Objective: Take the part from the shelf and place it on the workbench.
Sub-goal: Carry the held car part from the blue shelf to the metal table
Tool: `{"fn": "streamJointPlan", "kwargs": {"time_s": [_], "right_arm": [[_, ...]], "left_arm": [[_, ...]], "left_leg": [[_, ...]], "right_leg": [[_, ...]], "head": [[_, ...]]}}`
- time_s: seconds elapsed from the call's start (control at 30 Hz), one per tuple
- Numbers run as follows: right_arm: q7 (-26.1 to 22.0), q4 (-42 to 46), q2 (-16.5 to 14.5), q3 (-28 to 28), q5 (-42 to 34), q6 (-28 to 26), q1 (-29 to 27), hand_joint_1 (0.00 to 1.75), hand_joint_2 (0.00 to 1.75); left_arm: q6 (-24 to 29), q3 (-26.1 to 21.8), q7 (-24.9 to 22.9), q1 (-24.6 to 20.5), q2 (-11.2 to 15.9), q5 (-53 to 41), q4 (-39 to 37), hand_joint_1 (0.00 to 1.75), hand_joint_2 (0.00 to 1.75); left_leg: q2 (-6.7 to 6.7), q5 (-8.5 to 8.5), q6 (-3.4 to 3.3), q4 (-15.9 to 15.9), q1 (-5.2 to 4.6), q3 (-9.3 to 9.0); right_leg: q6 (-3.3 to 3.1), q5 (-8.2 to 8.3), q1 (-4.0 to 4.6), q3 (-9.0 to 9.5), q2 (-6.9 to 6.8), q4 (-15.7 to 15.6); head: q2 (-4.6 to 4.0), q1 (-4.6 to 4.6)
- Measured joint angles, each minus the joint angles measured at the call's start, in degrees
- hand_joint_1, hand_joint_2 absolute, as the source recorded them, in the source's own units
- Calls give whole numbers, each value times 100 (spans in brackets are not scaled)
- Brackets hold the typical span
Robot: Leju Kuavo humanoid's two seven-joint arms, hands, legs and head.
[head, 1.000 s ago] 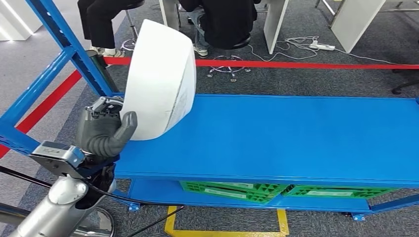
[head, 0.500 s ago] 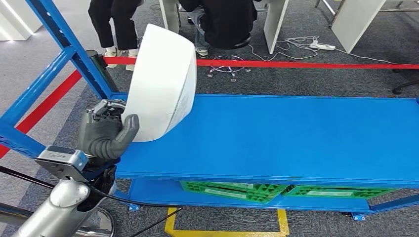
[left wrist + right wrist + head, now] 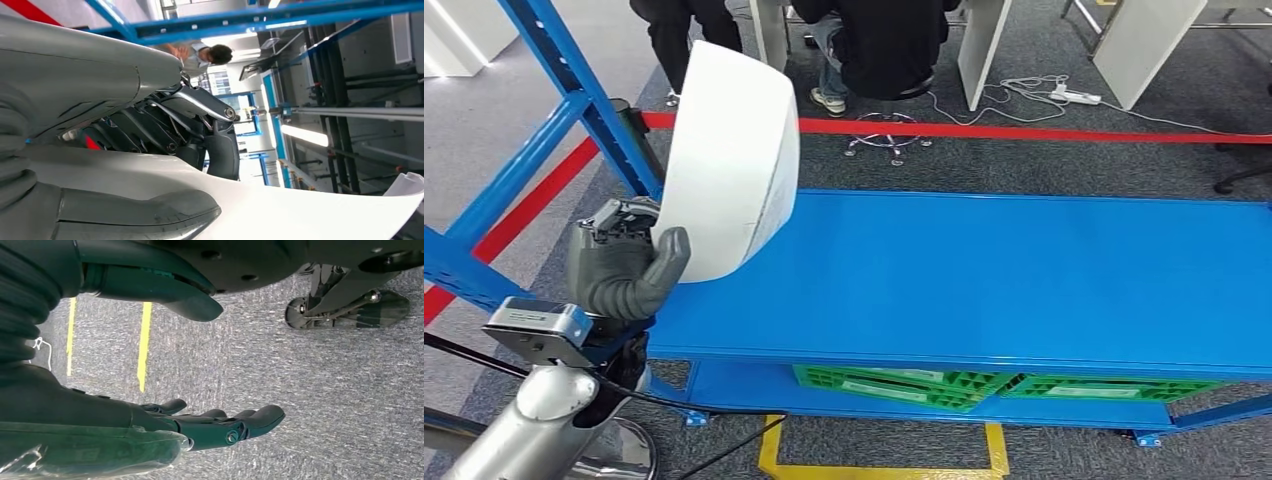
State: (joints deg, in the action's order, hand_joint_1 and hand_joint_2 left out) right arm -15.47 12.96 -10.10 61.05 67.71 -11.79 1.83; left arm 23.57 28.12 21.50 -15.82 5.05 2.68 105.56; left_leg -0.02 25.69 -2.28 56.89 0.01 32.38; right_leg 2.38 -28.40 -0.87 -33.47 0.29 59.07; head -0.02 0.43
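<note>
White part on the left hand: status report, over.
Left hand grips white part, raised at blue shelf's left end. Right hand open, fingers extended above carpet. Shelf top bare.

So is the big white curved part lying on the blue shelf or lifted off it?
Lifted. The large white curved part stands tilted on edge in the left hand, above the blue shelf surface.
</note>
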Motion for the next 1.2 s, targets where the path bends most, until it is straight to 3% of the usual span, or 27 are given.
{"fn": "streamJointPlan", "kwargs": {"time_s": [0.1,0.13,0.17,0.2,0.27,0.33,0.37,0.43,0.53,0.63,0.9,1.03,1.2], "right_arm": [[-9,0,1,0,1,2,-4,0,175],[-13,0,1,0,2,-2,-6,0,175],[-22,1,1,0,3,-9,-6,0,175],[-35,2,1,0,4,-15,-3,0,175],[-99,4,1,0,3,-12,11,0,175],[-211,6,1,-1,-6,18,19,0,175],[-266,6,1,-2,-15,33,16,0,175],[-359,7,1,-1,-38,72,-4,0,175],[-440,7,1,0,-74,146,-29,0,175],[-492,7,1,0,-98,196,-32,0,175],[-604,7,1,0,-119,297,-36,0,175],[-714,15,1,0,-140,282,-39,0,175],[-678,17,1,-1,-144,261,-40,0,175]], "left_arm": [[-8,-20,27,68,10,-2,1,175,175],[-14,-25,25,85,13,-11,1,175,175],[-24,-26,18,89,15,-20,1,175,175],[-34,-26,6,88,15,-28,1,175,175],[-53,-31,-16,84,15,-20,6,175,175],[-72,-50,-4,93,17,3,15,175,175],[-83,-63,19,107,20,10,19,175,175],[-114,-97,96,153,33,16,21,175,175],[-149,-155,183,214,49,32,21,175,175],[-177,-197,207,257,52,59,21,175,175],[-202,-235,213,306,52,71,21,175,175],[-213,-301,213,361,52,86,21,175,175],[-220,-328,217,366,52,81,21,175,175]], "left_leg": [[10,-27,-29,-25,15,38],[11,-28,-27,-24,15,51],[11,-30,-22,-23,17,58],[10,-33,-11,-20,21,60],[7,-31,35,-7,25,59],[0,-32,107,23,8,79],[-2,-38,141,35,-3,90],[-6,-38,102,57,-9,96],[-6,-60,-73,60,-10,97],[-6,-87,-103,52,2,95],[-6,-95,17,42,34,95],[-6,-66,276,38,58,104],[-6,-63,272,47,31,113]], "right_leg": [[39,-581,-10,-455,-5,1065],[55,-660,-15,-571,-6,1352],[68,-616,-21,-586,-8,1422],[75,-470,-29,-488,-11,1262],[84,-123,-46,-53,-24,478],[40,-1,-39,272,-19,-84],[6,-26,-31,320,-10,-163],[-44,-28,-31,311,2,-190],[-61,-21,-21,311,9,-197],[-96,-20,8,310,7,-193],[-128,-31,42,307,6,-183],[-154,-45,48,287,3,-155],[-150,-43,24,286,2,-158]], "head": [[0,21],[0,21],[0,21],[0,22],[0,24],[0,22],[0,16],[0,11],[0,1],[0,-1],[0,1],[0,6],[0,7]]}}
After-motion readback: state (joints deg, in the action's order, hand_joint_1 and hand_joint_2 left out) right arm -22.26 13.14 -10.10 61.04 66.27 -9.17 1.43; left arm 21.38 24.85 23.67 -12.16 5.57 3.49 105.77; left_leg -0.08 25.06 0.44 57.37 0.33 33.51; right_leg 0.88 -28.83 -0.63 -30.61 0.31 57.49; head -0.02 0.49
